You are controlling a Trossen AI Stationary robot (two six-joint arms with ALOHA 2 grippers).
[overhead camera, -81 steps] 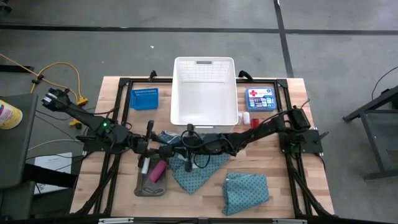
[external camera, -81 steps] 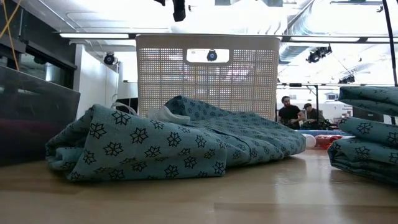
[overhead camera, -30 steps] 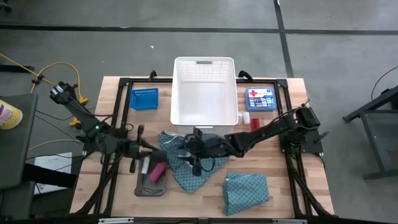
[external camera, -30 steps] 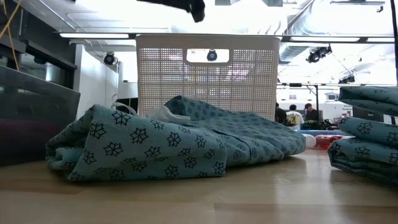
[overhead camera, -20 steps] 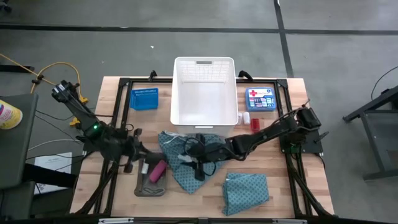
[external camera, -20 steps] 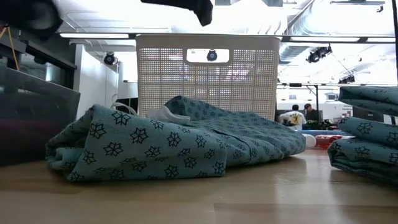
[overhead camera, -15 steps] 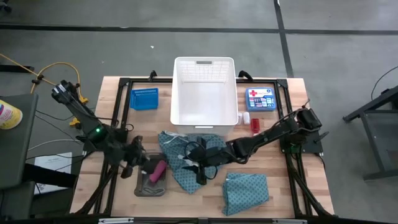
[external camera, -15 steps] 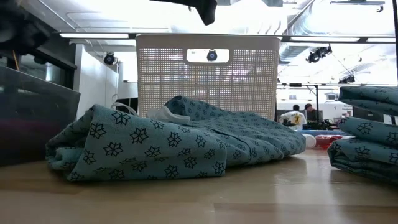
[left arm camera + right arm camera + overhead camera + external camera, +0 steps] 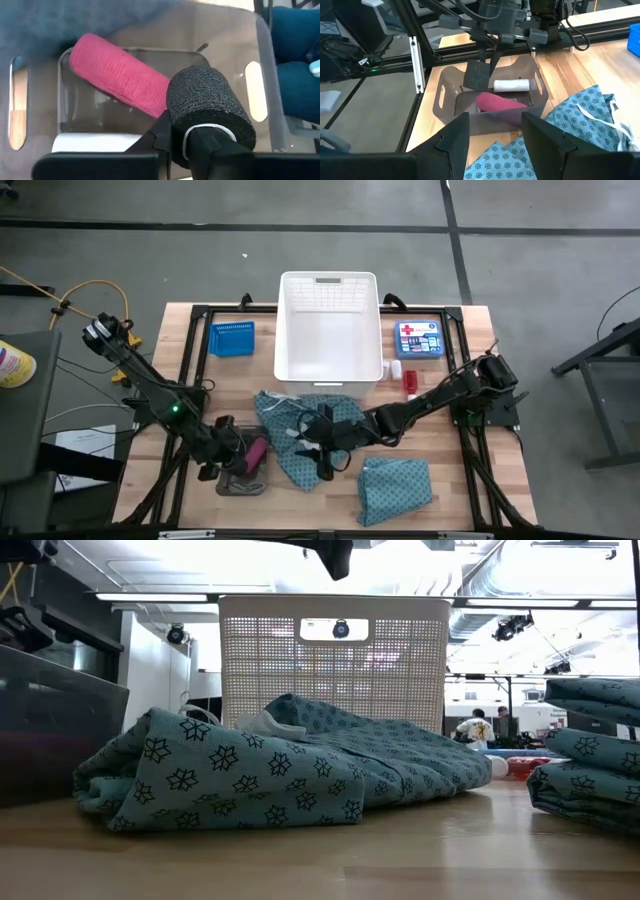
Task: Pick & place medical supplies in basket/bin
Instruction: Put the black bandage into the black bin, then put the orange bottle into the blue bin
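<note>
High view: the white basket (image 9: 328, 330) is sitting at the table's far middle — everything else is placed off it. The blue basket (image 9: 231, 338) is lying just off its left wall, the blue first-aid box (image 9: 419, 338) just off its right wall, with small red-and-white pieces (image 9: 404, 376) near the basket's near right corner. The unfolded teal cloth (image 9: 300, 442) is lying just in front of the white basket; the folded teal cloth (image 9: 396, 488) is farther out, nearer the table's front edge. The grey tray (image 9: 243, 476) is sitting in front of and left of the basket, with the pink cylinder (image 9: 254, 453) in it. The left gripper (image 9: 226, 452) is hanging over the tray; the right gripper (image 9: 322, 457) is hovering over the unfolded cloth.

Low view: the unfolded cloth (image 9: 290, 772) is lying bunched directly in front of the white basket (image 9: 334, 658). A dark piece of 1 arm is showing at the top edge above the basket.

Left wrist view: the fingers are pinching the black roll (image 9: 210, 107) directly above the tray (image 9: 235, 47), just beside the pink cylinder (image 9: 120, 74). Contact between the 2 — cannot tell.

Right wrist view: the right gripper's 2 fingers (image 9: 455, 137) are standing spread, nothing between them. Beyond them the left gripper (image 9: 481, 71) is holding the black roll (image 9: 478, 75) over the tray (image 9: 451, 98), where the pink cylinder (image 9: 497, 103) and a white tube (image 9: 511, 85) are lying.
</note>
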